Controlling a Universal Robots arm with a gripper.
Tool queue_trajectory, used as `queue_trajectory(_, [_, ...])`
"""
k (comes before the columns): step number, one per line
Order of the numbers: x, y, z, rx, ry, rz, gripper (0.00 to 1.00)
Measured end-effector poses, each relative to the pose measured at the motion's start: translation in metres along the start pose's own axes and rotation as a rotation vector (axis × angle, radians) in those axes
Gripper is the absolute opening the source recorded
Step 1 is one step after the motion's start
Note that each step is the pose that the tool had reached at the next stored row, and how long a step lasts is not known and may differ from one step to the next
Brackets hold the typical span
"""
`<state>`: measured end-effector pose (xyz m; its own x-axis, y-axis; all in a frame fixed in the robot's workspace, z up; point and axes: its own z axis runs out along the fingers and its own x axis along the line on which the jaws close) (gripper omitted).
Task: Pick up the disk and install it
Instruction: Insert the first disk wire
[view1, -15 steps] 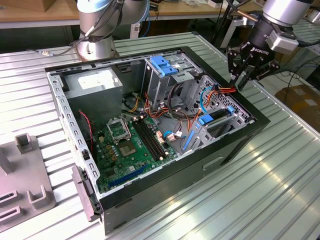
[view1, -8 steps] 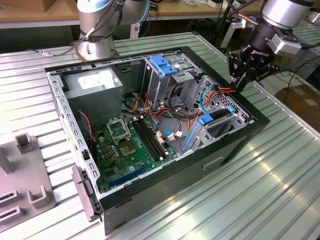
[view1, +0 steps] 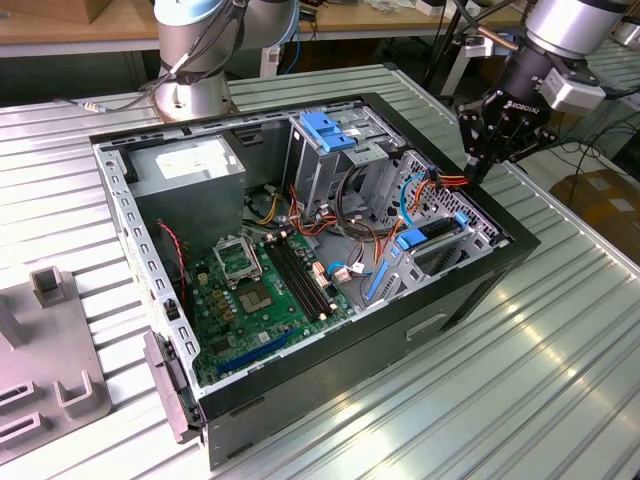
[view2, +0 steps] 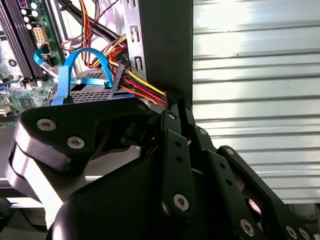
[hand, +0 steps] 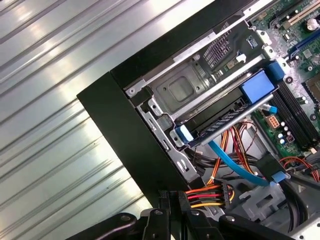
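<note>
Several red, yellow and orange power wires (view2: 142, 86) ran right up against the tips of the gripper (view2: 172, 100). Its fingers were drawn together above the case's (view1: 470, 290) front edge, and whether a wire was pinched between them could not be told. Any pull from there would likely have dragged the bundle, strained its plug, or snagged the blue data cable (hand: 232, 162) just beside it. The disk (hand: 227, 117) lay inside the case, apparently seated in the bay along that edge. It showed a dark perforated flank with bright blue carrier tabs at both ends.
</note>
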<state>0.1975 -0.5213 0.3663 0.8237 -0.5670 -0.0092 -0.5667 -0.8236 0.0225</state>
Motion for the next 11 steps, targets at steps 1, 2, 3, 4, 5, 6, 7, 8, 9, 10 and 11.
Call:
queue_trajectory(1, [0.0000, 0.0000, -0.0008, -0.0001, 0.0000, 0.000, 0.17])
queue_trajectory(2, [-0.0024, 0.0017, -0.0008, -0.0010, 0.0007, 0.000, 0.17])
queue_trajectory(3, [-0.0041, 0.0029, -0.0037, -0.0007, 0.0005, 0.000, 0.17])
queue_trajectory(4, [-0.0104, 0.0073, -0.0037, -0.0010, 0.0006, 0.000, 0.17])
queue_trajectory(5, [-0.0130, 0.0090, -0.0036, -0.0010, 0.0007, 0.000, 0.17])
queue_trajectory(6, [-0.0137, 0.0095, -0.0036, -0.0009, 0.0006, 0.000, 0.17])
queue_trajectory(7, [-0.0145, 0.0101, -0.0036, -0.0010, 0.0007, 0.000, 0.17])
queue_trajectory(8, [-0.0160, 0.0111, -0.0036, -0.0010, 0.0007, 0.000, 0.17])
queue_trajectory(9, [-0.0172, 0.0120, -0.0035, -0.0009, 0.0006, 0.000, 0.17])
queue_trajectory(10, [-0.0180, 0.0125, -0.0035, -0.0009, 0.0006, 0.000, 0.17])
queue_trajectory(11, [-0.0192, 0.0133, -0.0034, -0.0009, 0.0006, 0.000, 0.17])
